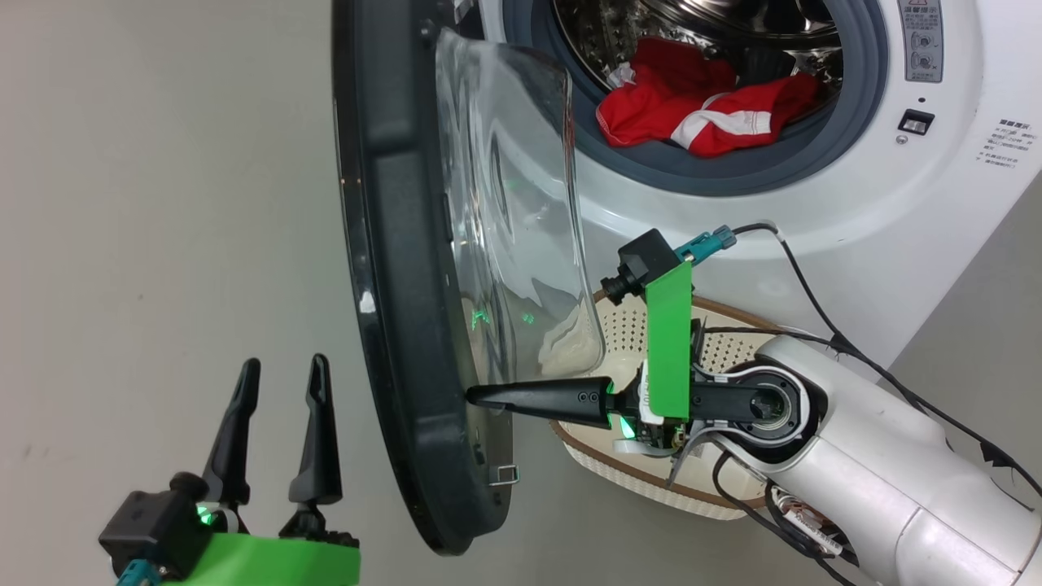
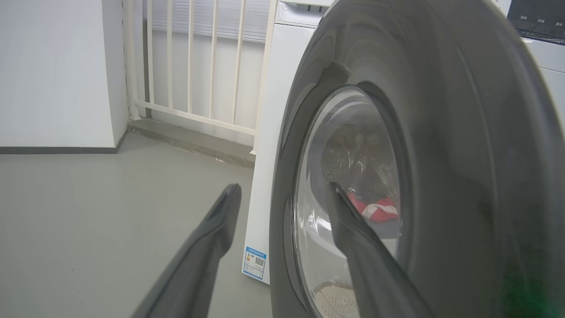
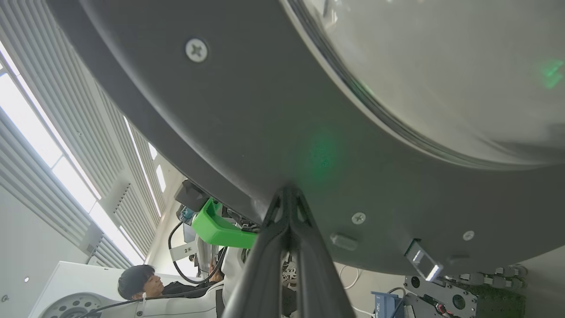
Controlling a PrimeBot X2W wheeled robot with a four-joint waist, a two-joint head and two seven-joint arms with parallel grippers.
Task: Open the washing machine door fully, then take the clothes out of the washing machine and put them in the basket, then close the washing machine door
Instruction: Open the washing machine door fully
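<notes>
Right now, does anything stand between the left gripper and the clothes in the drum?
Yes. The half-open washing machine door stands between the left gripper, on its outer side, and the clothes in the drum. The left wrist view shows them through the glass.

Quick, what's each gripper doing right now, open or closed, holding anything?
Left gripper: open, holding nothing.
Right gripper: closed, holding nothing, its tip against the inner side of the washing machine door.
</notes>
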